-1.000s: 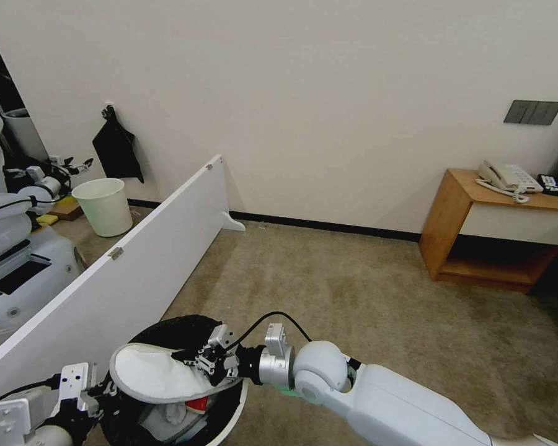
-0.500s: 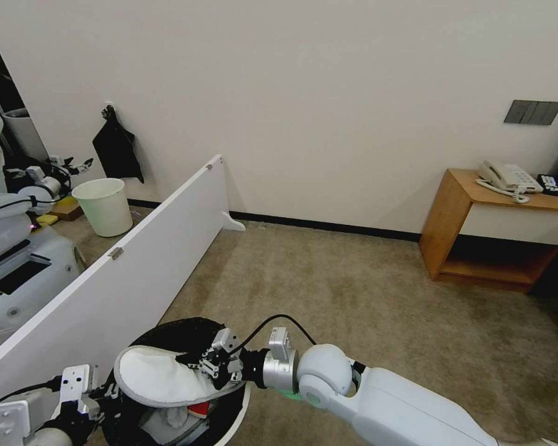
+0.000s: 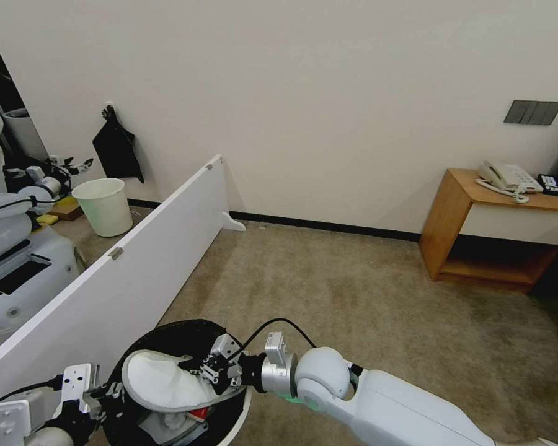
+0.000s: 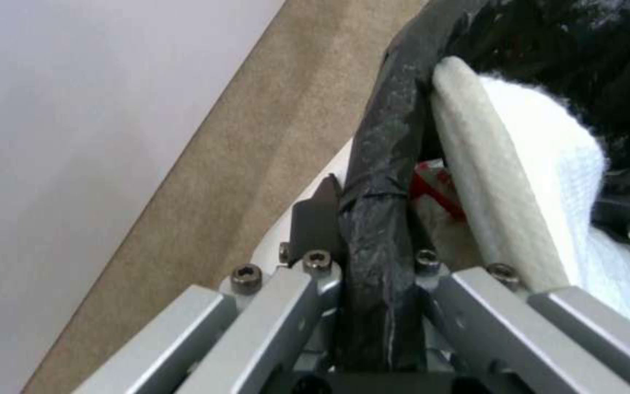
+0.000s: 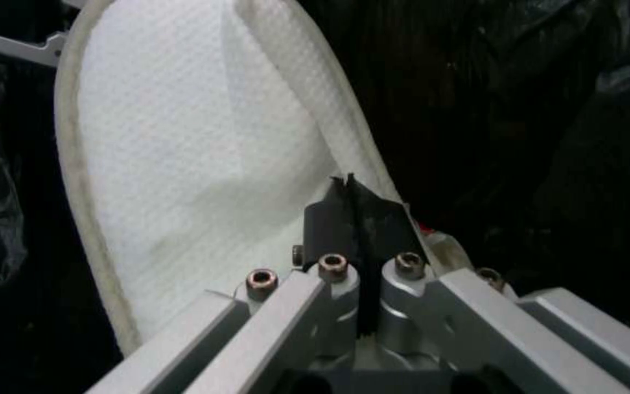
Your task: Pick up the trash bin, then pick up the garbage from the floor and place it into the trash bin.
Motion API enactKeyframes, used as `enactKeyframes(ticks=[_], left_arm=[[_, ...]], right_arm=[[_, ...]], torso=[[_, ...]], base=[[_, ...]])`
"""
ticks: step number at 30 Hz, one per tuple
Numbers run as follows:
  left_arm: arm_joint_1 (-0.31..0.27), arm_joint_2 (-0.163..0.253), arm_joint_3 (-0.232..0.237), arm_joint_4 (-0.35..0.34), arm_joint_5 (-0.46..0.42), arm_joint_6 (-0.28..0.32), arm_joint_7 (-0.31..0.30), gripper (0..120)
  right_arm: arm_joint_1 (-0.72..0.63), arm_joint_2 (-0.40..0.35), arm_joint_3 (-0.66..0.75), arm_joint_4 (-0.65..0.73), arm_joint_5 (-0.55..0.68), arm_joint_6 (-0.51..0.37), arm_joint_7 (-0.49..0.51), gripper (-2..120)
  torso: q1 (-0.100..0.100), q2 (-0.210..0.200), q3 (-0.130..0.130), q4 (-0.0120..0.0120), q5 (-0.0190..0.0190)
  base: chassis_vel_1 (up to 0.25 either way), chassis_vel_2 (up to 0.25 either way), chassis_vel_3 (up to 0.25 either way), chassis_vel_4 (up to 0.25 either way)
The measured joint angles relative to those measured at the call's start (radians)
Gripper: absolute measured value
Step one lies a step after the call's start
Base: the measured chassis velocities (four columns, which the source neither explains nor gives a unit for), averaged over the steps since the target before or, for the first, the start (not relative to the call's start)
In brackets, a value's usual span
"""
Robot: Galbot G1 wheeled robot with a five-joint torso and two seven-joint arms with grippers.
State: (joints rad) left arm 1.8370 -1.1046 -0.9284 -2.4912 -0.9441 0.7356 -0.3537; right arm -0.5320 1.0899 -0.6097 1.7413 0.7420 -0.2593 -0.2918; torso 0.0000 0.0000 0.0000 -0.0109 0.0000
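right pincer clamped on slipper heel | slipper long axis across trash bin mouth, toe toward left pincer | left pincer gripping bin rim

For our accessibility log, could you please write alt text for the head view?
The right gripper, shut on a white slipper, holds it over the black-lined trash bin, whose rim the left gripper grips. Beige carpet and a white partition board surround them.
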Motion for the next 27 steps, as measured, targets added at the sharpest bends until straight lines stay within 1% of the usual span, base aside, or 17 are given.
enactKeyframes(ticks=[9, 10, 11, 12, 13, 15, 16, 17, 19, 20, 21, 22, 23, 25, 26, 27], left_arm=[[-0.001, 0.0, 0.002, 0.0, -0.001, 0.0, 0.001, 3], [-0.001, -0.001, 0.003, 0.0, -0.002, 0.0, 0.001, 3], [-0.001, -0.001, 0.003, 0.0, -0.002, 0.0, 0.001, 3], [-0.002, -0.001, 0.003, 0.0, -0.002, 0.0, 0.001, 3], [-0.002, -0.001, 0.003, 0.0, -0.002, 0.0, 0.001, 3], [-0.004, -0.001, 0.003, 0.0, -0.004, 0.0, 0.001, 3], [-0.004, -0.001, 0.003, 0.0, -0.004, 0.0, 0.001, 3], [-0.004, -0.001, 0.003, 0.0, -0.004, 0.0, 0.001, 3], [-0.004, -0.001, 0.003, 0.0, -0.006, 0.0, 0.001, 3], [-0.004, -0.001, 0.003, 0.0, -0.006, 0.0, 0.001, 3], [-0.004, -0.001, 0.003, 0.0, -0.006, 0.0, 0.001, 3], [-0.004, -0.001, 0.002, 0.0, -0.006, 0.0, 0.001, 3], [-0.004, -0.001, 0.002, 0.0, -0.006, 0.0, 0.001, 3], [-0.004, -0.001, 0.002, 0.001, -0.007, 0.0, 0.002, 3], [-0.004, -0.001, 0.002, 0.001, -0.007, 0.0, 0.002, 3], [-0.004, -0.001, 0.002, 0.001, -0.007, 0.0, 0.002, 3]], right_arm=[[0.002, 0.003, 0.0, 0.004, 0.0, 0.003, 0.007, 0], [0.002, 0.005, 0.001, 0.005, 0.0, 0.004, 0.011, 4], [0.002, 0.005, 0.001, 0.005, 0.0, 0.004, 0.011, 4], [0.002, 0.006, 0.001, 0.006, 0.001, 0.004, 0.013, 10], [0.002, 0.006, 0.001, 0.006, 0.001, 0.004, 0.013, 10], [0.002, 0.007, 0.0, 0.006, 0.002, 0.004, 0.016, 21], [0.002, 0.007, 0.0, 0.006, 0.002, 0.005, 0.017, 25], [0.002, 0.007, 0.0, 0.006, 0.002, 0.005, 0.017, 25], [0.002, 0.008, -0.002, 0.005, 0.003, 0.005, 0.019, 36], [0.002, 0.008, -0.002, 0.005, 0.003, 0.005, 0.019, 36], [0.002, 0.008, -0.002, 0.005, 0.003, 0.005, 0.019, 39], [0.002, 0.009, -0.002, 0.005, 0.005, 0.006, 0.02, 46], [0.002, 0.009, -0.002, 0.005, 0.005, 0.006, 0.02, 46], [0.002, 0.009, -0.001, 0.005, 0.006, 0.008, 0.021, 58], [0.002, 0.009, -0.001, 0.005, 0.006, 0.008, 0.021, 58], [0.002, 0.008, 0.0, 0.006, 0.007, 0.008, 0.022, 65]], torso=[[0.0, 0.0, 0.0, 0.0, 0.0], [0.0, 0.0, 0.0, 0.0, -0.0001], [0.0, 0.0, 0.0, 0.0, -0.0001], [0.0, 0.0, 0.0, 0.0, 0.0], [0.0, 0.0, 0.0, 0.0, 0.0], [0.0, 0.0, 0.0, 0.0, 0.0], [0.0, 0.0, 0.0, 0.0, -0.0001], [0.0, 0.0, 0.0, 0.0, -0.0001], [0.0, 0.0, 0.0, 0.0, 0.0], [0.0, 0.0, 0.0, 0.0, 0.0], [0.0, 0.0, 0.0, 0.0, -0.0001], [0.0, 0.0, 0.0, 0.0, 0.0], [0.0, 0.0, 0.0, 0.0, 0.0], [0.0, 0.0, 0.0, 0.0, 0.0], [0.0, 0.0, 0.0, 0.0, 0.0], [0.0, 0.0, 0.0, 0.0, -0.0001]], base=[[0.0, 0.0, 0.0, 0.0], [0.0, 0.0, 0.0, 0.0], [0.0, 0.0, 0.0, 0.0], [0.0, 0.0, 0.0, 0.0], [0.0, 0.0, 0.0, 0.0], [0.0, 0.0, 0.0, 0.0], [0.0, 0.0, 0.0, 0.0], [0.0, 0.0, 0.0, 0.0], [0.0, 0.0, 0.0, 0.0], [0.0, 0.0, 0.0, 0.0], [0.0, 0.0, 0.0, 0.0], [0.0, 0.0, 0.0, 0.0], [0.0, 0.0, 0.0, 0.0], [0.0, 0.0, 0.0, 0.0], [0.0, 0.0, 0.0, 0.0], [0.0, 0.0, 0.0, 0.0]])
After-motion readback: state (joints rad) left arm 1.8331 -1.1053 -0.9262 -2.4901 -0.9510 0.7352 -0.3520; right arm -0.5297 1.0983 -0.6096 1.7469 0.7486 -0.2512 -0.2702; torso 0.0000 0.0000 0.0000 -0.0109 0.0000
